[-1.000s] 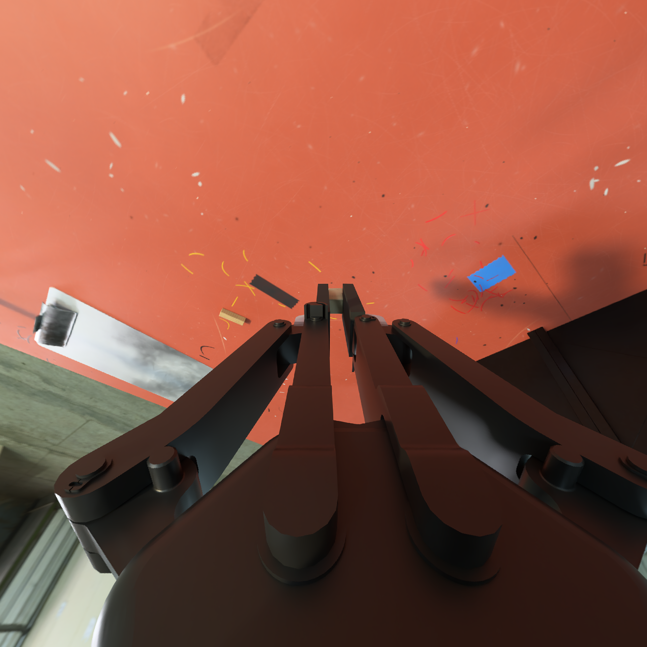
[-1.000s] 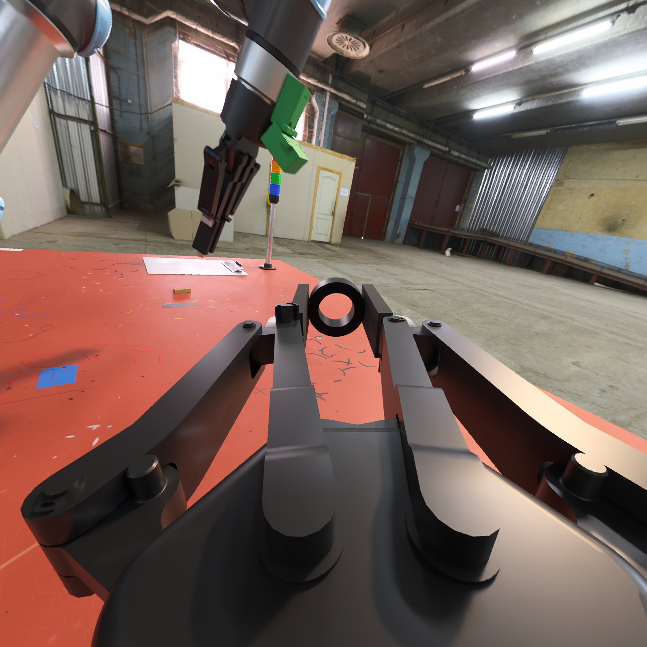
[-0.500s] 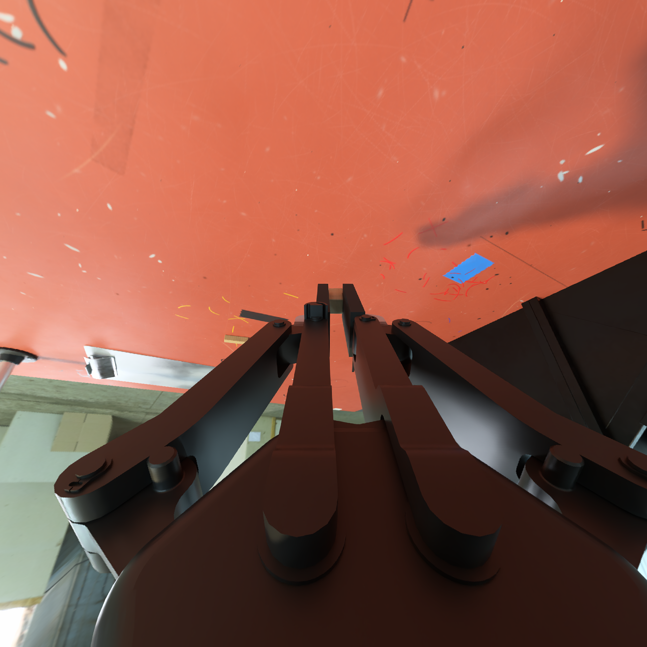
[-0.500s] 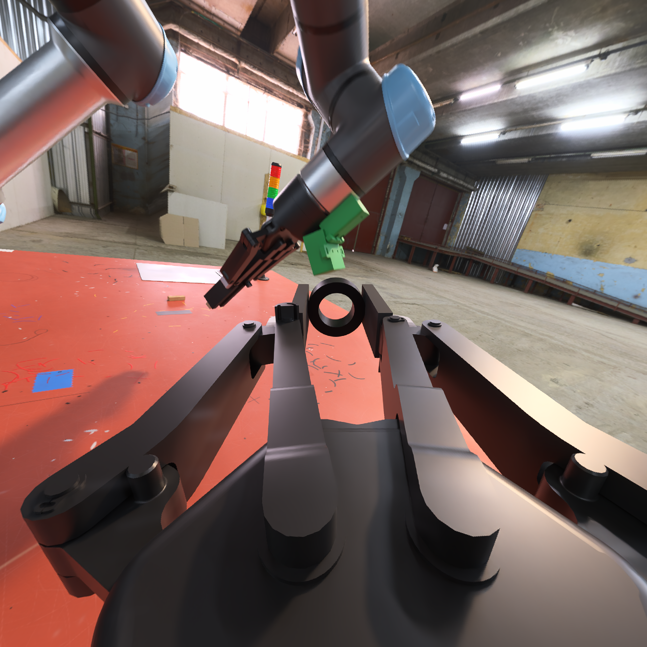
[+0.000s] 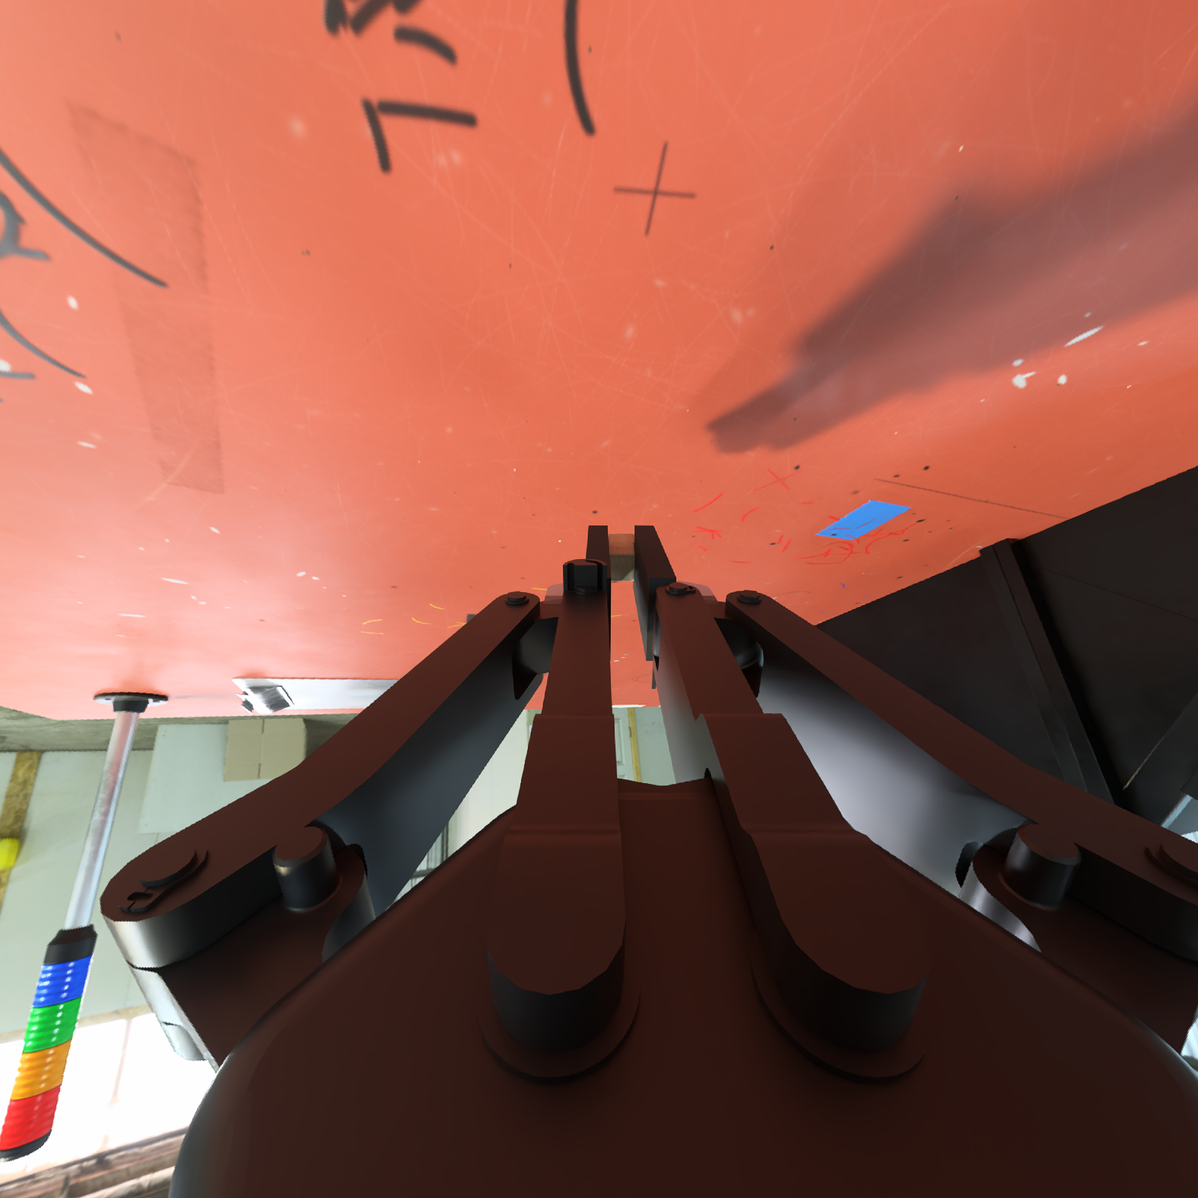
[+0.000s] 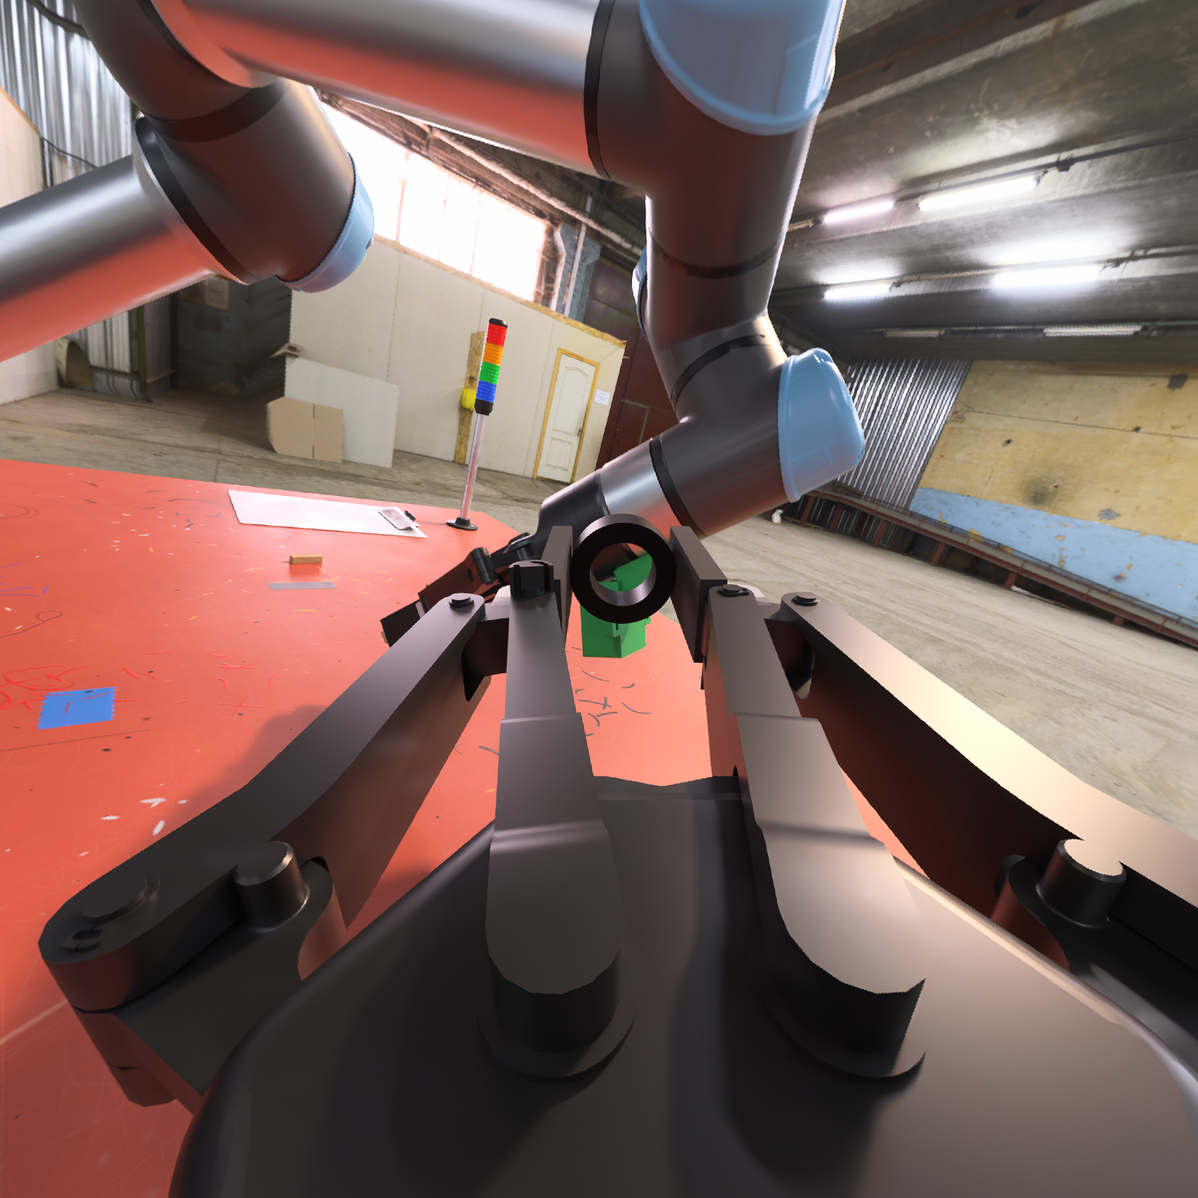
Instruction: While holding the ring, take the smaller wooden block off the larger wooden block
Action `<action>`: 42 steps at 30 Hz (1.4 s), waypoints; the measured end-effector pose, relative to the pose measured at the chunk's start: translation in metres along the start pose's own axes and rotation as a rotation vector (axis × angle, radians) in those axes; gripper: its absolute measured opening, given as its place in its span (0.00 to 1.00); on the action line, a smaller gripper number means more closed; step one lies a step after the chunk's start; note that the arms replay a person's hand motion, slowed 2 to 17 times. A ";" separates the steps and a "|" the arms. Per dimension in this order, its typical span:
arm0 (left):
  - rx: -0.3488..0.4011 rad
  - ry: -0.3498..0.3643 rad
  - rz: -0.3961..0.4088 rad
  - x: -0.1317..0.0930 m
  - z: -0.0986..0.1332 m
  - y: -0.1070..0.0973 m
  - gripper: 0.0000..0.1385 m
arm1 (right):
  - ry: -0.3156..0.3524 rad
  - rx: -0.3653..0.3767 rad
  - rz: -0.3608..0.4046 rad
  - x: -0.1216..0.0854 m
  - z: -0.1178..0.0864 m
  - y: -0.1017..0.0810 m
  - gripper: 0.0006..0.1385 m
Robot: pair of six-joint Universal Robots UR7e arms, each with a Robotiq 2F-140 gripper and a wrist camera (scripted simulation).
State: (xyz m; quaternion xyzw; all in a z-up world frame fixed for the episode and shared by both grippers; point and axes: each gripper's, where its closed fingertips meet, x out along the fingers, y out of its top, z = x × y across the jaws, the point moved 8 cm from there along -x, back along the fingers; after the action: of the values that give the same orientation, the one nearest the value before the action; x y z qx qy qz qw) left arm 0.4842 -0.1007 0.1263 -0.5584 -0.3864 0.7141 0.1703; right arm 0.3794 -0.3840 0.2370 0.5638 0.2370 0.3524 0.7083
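Black ring (image 6: 622, 568) sits clamped in your right gripper (image 6: 621, 570). Your left gripper (image 5: 621, 551) pinches a small pale wooden block (image 5: 621, 556), lifted clear of the red table (image 5: 454, 324). Likely next: set it down. At 10 o'clock, right view, another wooden block (image 6: 305, 559) lies far off; its size is unclear.

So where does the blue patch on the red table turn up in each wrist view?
Left wrist view: blue patch at right of centre, just right of the left gripper tips.
Right wrist view: blue patch at the far left, mid-height.
Shared landmark: the signal tower with coloured bands.
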 end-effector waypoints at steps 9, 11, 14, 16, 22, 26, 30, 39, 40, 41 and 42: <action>0.035 0.025 -0.002 -0.004 0.003 0.024 0.08 | -0.015 -0.011 0.012 -0.007 0.000 0.005 0.29; 0.041 0.030 -0.004 -0.004 0.004 0.027 0.08 | -0.018 -0.014 0.014 -0.008 0.000 0.006 0.29; 0.049 0.037 -0.011 -0.004 0.005 0.031 0.08 | -0.021 -0.018 0.017 -0.009 -0.001 0.007 0.29; 0.054 0.041 -0.016 -0.004 0.005 0.033 0.08 | -0.021 -0.022 0.018 -0.010 -0.001 0.007 0.29; 0.061 0.046 -0.029 -0.003 0.007 0.038 0.08 | -0.020 -0.029 0.016 -0.010 -0.003 0.009 0.29; 0.062 0.050 -0.032 -0.002 0.007 0.041 0.08 | -0.017 -0.033 0.016 -0.009 -0.004 0.009 0.29; 0.062 0.055 -0.036 -0.002 0.007 0.044 0.08 | -0.013 -0.035 0.014 -0.008 -0.005 0.009 0.29; 0.065 0.057 -0.044 0.001 0.008 0.049 0.08 | -0.005 -0.035 0.007 -0.006 -0.007 0.008 0.29; 0.066 0.057 -0.047 0.002 0.008 0.049 0.08 | -0.004 -0.035 0.007 -0.006 -0.007 0.008 0.29; 0.067 0.059 -0.049 0.002 0.008 0.050 0.08 | -0.003 -0.035 0.006 -0.006 -0.007 0.008 0.29; 0.068 0.060 -0.051 0.002 0.009 0.050 0.08 | -0.003 -0.035 0.005 -0.006 -0.007 0.008 0.29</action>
State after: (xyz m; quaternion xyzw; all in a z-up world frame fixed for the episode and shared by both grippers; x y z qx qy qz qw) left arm 0.4850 -0.1346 0.0885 -0.5634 -0.3708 0.7051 0.2189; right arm 0.3684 -0.3828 0.2424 0.5526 0.2283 0.3575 0.7174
